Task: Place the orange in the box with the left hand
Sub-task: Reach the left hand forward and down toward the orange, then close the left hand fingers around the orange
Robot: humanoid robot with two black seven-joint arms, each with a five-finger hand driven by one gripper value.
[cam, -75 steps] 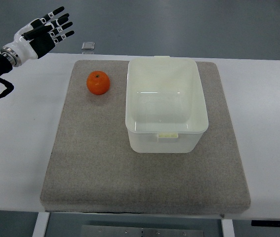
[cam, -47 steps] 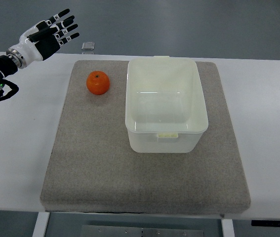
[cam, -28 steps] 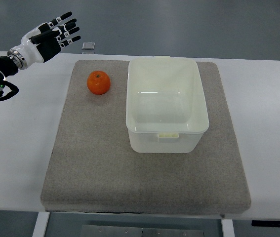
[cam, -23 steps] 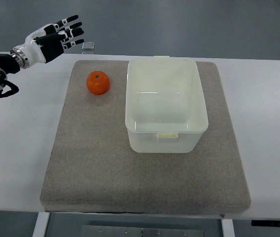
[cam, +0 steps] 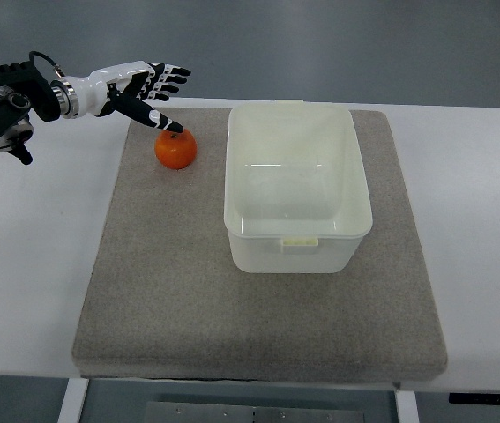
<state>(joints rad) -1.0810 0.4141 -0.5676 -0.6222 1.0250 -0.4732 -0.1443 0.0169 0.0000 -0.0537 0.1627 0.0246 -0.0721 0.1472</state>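
Left hand (cam: 139, 88) open, fingers spread, arm reaching in from the upper left.

A white rectangular table (cam: 38, 264) with rounded corners fills most of the view, its smooth top evenly lit and free of strong shadows. Lying on the table's middle is a square grey felt-like mat (cam: 170, 291), with a bare white margin of tabletop to its left and right. Just beyond the table's far edge, left of its middle, sits a small shiny metal block (cam: 157, 82). Behind the table stretches a smooth grey-blue floor (cam: 338, 44) with a faint sheen. Below the table's near edge, a pale metal frame piece (cam: 258, 412) with small screws shows, flanked by white table legs.
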